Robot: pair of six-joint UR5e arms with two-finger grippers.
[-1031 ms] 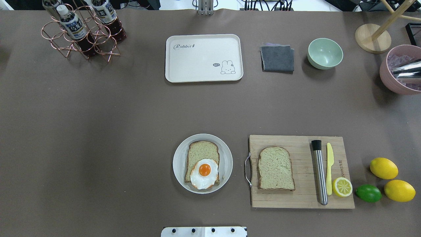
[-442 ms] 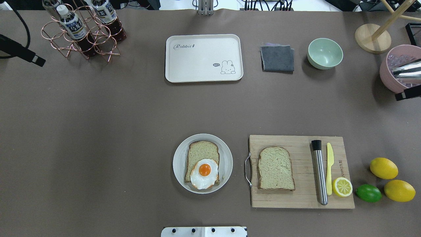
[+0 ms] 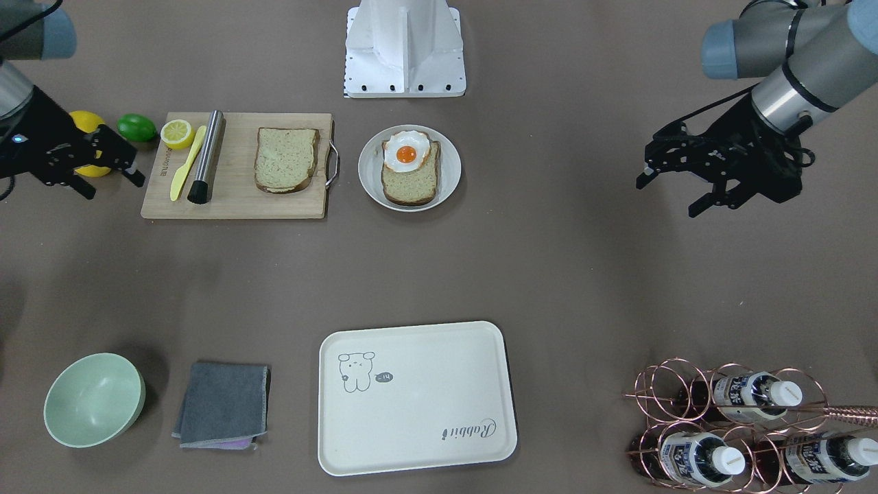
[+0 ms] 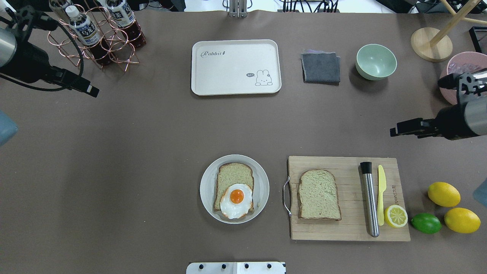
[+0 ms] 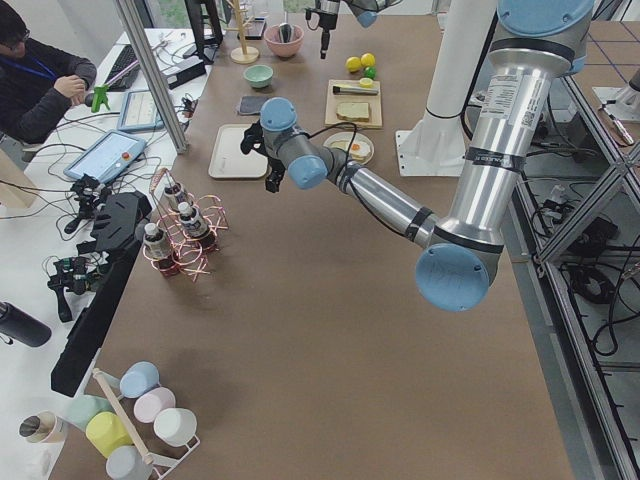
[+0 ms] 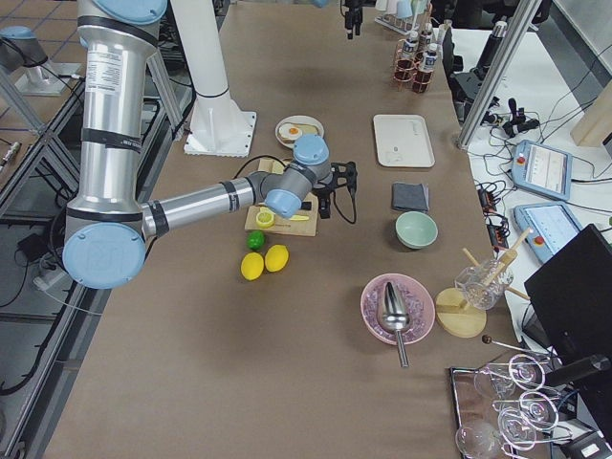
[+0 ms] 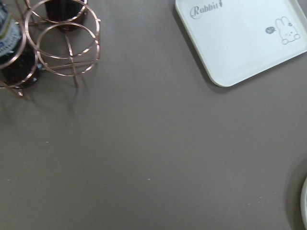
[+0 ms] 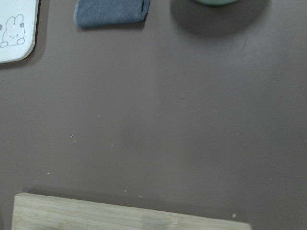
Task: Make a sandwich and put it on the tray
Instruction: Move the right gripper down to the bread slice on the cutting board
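Note:
One bread slice (image 4: 233,175) lies on a round white plate (image 4: 205,188), with the fried egg (image 4: 236,201) on its near half. The second bread slice (image 4: 319,195) lies on the wooden cutting board (image 4: 342,232). The cream tray (image 4: 236,67) stands bare at the far middle; its corner shows in the left wrist view (image 7: 240,43). My left gripper (image 3: 666,200) hangs open and empty over the table's left side, near the bottle rack. My right gripper (image 3: 115,190) hangs open and empty beyond the board's right end.
On the board lie a steel muddler (image 4: 370,201), a yellow knife (image 4: 381,194) and a lemon half (image 4: 395,216). A lime (image 4: 426,223) and two lemons (image 4: 443,194) sit beside it. A grey cloth (image 4: 320,67), a green bowl (image 4: 376,61), a pink bowl (image 4: 454,95) and a copper bottle rack (image 4: 95,38) stand at the back.
Both arms have come in from the table's sides toward the middle: the left past the bottle rack, the right down past the pink bowl. The food and tray have not moved.

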